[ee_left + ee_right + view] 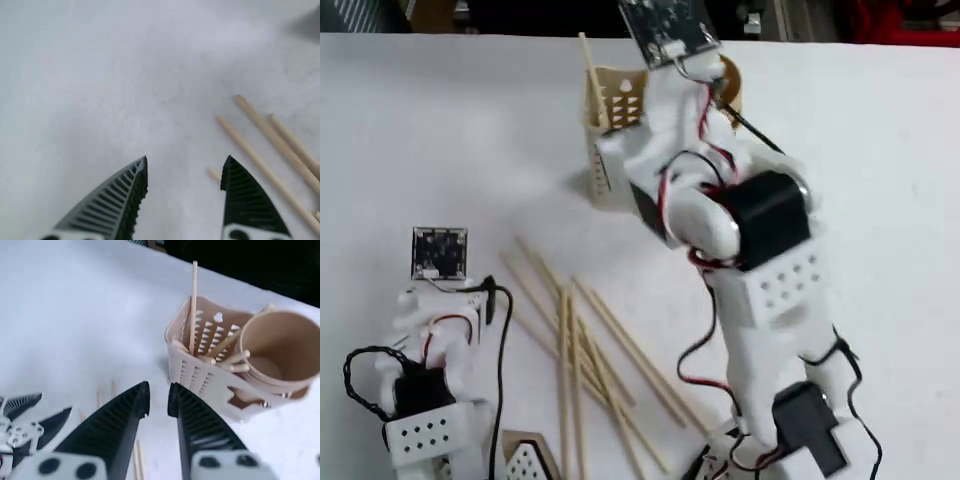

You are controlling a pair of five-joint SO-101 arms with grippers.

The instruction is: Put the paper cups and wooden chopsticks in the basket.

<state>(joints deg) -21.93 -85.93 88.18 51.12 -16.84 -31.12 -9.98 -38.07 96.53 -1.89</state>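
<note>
Chopsticks (590, 360) of bare wood lie scattered and crossing on the white counter (440, 130) nearest us, between the two arms. Just beside their ends we find the left gripper (184, 172), its jaws spread wide and empty above the counter. Farther on, the right gripper (159, 400) hangs with jaws only slightly parted, holding nothing, near the basket (192, 374). In that basket we see a stack of paper cups (280, 340) and a few sticks, with one upright chopstick (194, 295) rising above the rim.
</note>
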